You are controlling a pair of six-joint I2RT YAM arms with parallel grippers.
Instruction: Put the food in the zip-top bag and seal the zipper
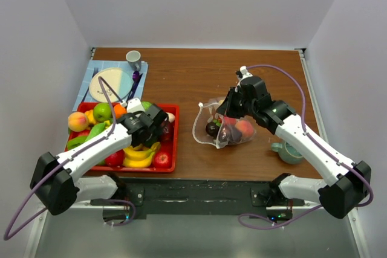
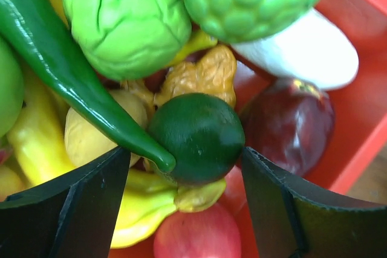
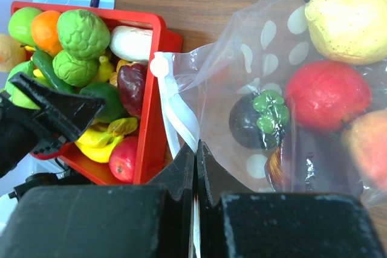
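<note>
- The left gripper [image 2: 186,160] stands open. Its black fingers [image 2: 72,209] sit one on each side of a smooth, dark green round fruit [image 2: 196,137], which lies straight ahead in the gap.
- The right-hand finger looks to be touching the fruit's side, while the left-hand one stands apart from it.
- A long, glossy green chili pepper [image 2: 57,70] rests its tip against the fruit on the left-finger side. Its long axis runs diagonally up and away from that finger, so a plain squeeze would likely catch the tip too.
- The fruit sits on top of the pile in the red plastic tray [image 2: 363,119].
- The right gripper [image 3: 195,161] is closed flat, pinching the mouth edge of the clear, floppy, white-dotted plastic zip-top bag [image 3: 242,58]. The pale zipper strip [image 3: 181,116] runs down into its fingertips.
- The bag's body lies beyond these fingers and to their right. It already holds a yellow pear-shaped fruit [image 3: 351,22], a red fruit [image 3: 326,95] and a dark purple fruit with a green cap [image 3: 260,122].
- The bag's mouth faces the tray across the brown wooden table [image 1: 193,77].
- The left arm is nearer the loose food. From its gripper the bag lies off to the right, so the likely move is to grasp, lift and carry rightward.
</note>
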